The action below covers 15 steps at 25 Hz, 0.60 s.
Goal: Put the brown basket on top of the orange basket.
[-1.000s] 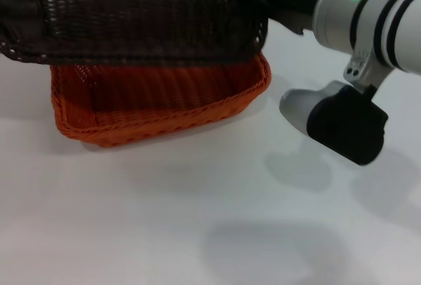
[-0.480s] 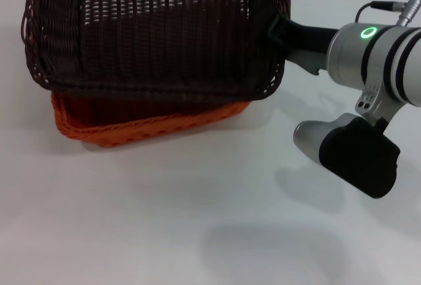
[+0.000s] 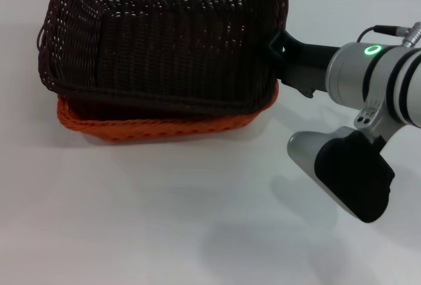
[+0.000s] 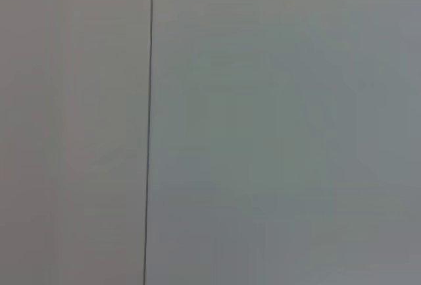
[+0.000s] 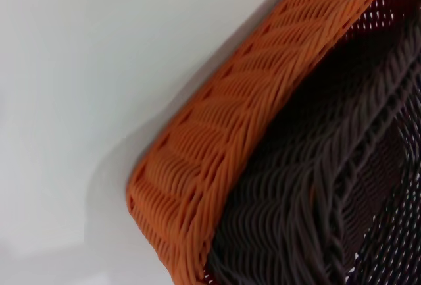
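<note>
There are two baskets: one brown basket (image 3: pixel 164 41) and one orange basket (image 3: pixel 158 126), both on a white table (image 3: pixel 164 219). One arm is at work, the right one; the left gripper is out of sight, and its wrist camera shows only a blank pale surface with a thin dark line.

The brown basket sits down inside the orange one, tilted a little, so that only the orange rim shows as a strip along the near side and at the near corners. The right wrist view shows the same nesting: the orange wall wraps the outside of the dark weave. The right gripper (image 3: pixel 279 51) meets the brown basket at its right rim, the black finger against the wicker; whether it is clamped on the rim or loose cannot be told.

The near half of the table and the area to the left of the baskets lie bare; the right arm fills the right side.

Compared with half a second ago, the brown basket is lower and covers more of the orange one.
</note>
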### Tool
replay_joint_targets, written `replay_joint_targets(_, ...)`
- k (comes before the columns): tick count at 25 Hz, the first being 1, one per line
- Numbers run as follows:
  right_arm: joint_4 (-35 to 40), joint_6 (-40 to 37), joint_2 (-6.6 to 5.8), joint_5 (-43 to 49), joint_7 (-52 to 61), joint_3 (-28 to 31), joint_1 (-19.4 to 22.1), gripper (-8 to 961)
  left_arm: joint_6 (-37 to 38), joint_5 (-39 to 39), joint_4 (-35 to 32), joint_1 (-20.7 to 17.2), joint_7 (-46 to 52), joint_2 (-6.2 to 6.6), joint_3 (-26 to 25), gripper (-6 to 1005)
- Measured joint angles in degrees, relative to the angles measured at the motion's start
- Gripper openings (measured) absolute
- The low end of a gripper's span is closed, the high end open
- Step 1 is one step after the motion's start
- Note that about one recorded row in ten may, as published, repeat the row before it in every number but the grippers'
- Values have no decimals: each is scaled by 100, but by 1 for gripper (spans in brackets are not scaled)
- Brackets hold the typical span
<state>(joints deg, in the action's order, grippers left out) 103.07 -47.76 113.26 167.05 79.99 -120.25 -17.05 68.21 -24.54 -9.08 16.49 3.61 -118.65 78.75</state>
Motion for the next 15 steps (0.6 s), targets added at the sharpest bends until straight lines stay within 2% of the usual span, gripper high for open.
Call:
replay_joint_targets(3,141,-47,-25,4,13,-23,105,285,-49,2,-10,45,0,4,0,818)
replay_joint_targets(6,364,-202,-36,-2,16,-25,206,418,-108,4,-4,88,-1,5,0,818)
replay_joint_targets(13,1163,-1123,-23,-374,16,-131,491,733,-246,12,-1,150,-12,8,0,818)
replay_joint_targets(15,1315,-1246,10,-560,12,-207,558,738,-248,12,-4,156,-12,15,0,818)
